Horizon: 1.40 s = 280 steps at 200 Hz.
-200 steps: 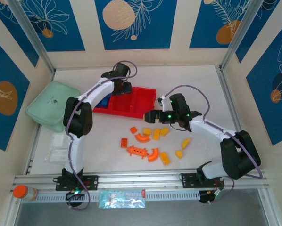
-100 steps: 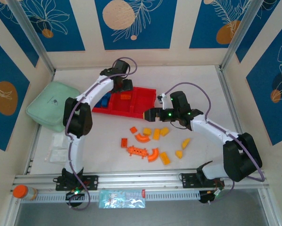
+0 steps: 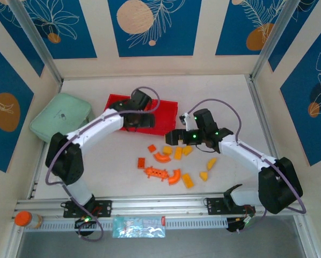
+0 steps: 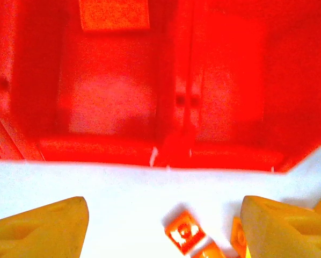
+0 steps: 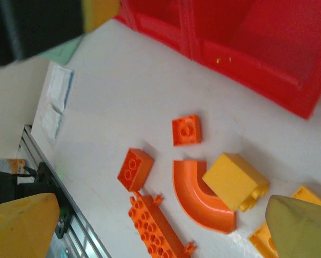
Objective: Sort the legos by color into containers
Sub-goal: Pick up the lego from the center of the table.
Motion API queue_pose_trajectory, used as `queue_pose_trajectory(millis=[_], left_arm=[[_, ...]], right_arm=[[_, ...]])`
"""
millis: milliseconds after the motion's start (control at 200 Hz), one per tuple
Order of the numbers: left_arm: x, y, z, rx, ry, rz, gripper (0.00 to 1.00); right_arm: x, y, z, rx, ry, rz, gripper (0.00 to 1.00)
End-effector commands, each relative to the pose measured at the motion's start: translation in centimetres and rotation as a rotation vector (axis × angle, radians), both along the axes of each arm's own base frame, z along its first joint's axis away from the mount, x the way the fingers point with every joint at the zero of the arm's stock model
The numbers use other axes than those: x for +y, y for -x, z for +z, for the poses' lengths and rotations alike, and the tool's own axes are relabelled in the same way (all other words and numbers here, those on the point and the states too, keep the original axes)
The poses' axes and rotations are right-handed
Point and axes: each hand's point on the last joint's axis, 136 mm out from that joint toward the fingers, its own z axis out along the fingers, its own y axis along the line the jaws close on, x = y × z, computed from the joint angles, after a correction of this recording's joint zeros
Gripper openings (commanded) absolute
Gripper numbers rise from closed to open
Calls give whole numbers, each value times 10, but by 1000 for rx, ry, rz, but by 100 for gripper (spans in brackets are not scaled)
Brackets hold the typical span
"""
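Legos (image 3: 161,157), small orange and yellow plastic bricks, loose in a cluster on the white tabletop (image 3: 219,97), on the near side of the shallow red plastic three-compartment tray (image 3: 168,110). One flat orange brick (image 4: 114,13) already inside a compartment, the left of the two seen from the left wrist.

Left arm bent low, elbow out to the left, forearm running right and up to the tray. Left claw (image 4: 161,228) above the tray's near wall, yellow fingers (image 4: 42,231) spread wide, nothing between them. Right arm folded out to the right from its base, forearm reaching back left. Right claw (image 3: 173,137) over the far end of the cluster, just off the tray's near right corner, spread fully wide, empty.

Bare strip of tabletop between tray wall and nearest bricks. Wide open tabletop right of and beyond the right arm. At the left, pale mint-green rounded case (image 3: 61,115), well apart from the bricks.

Against a second ago: left elbow dropped and swung left, left claw drawn back from the tray's far side to its near wall, far left corner of the tray uncovered. Right claw nearly where it was.
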Motion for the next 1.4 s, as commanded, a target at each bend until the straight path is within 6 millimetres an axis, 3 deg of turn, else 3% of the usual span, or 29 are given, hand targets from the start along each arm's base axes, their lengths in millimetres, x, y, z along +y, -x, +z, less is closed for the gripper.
queue_pose_trajectory(millis=[0,125,240,435,605,915,1395], left_arm=[[2,27,-20,37,10,63,74],[-12,58,-43,75,16,68,74],[-23,68,-65,100,16,84,75],[-39,61,-87,110,-24,91,76],[-37,52,-107,125,-96,131,77],[-23,55,-122,124,-174,157,75],[-3,73,-125,134,-175,166,58]], right_arm=[[-4,14,-12,48,10,1,99],[-6,13,-19,67,-6,-8,99],[-8,9,-24,70,-2,-18,99],[-11,3,-26,71,-15,-29,99],[-15,0,-25,65,-19,-37,99],[-19,-4,-23,61,-33,-43,99],[-15,-6,-22,75,-56,-40,99]])
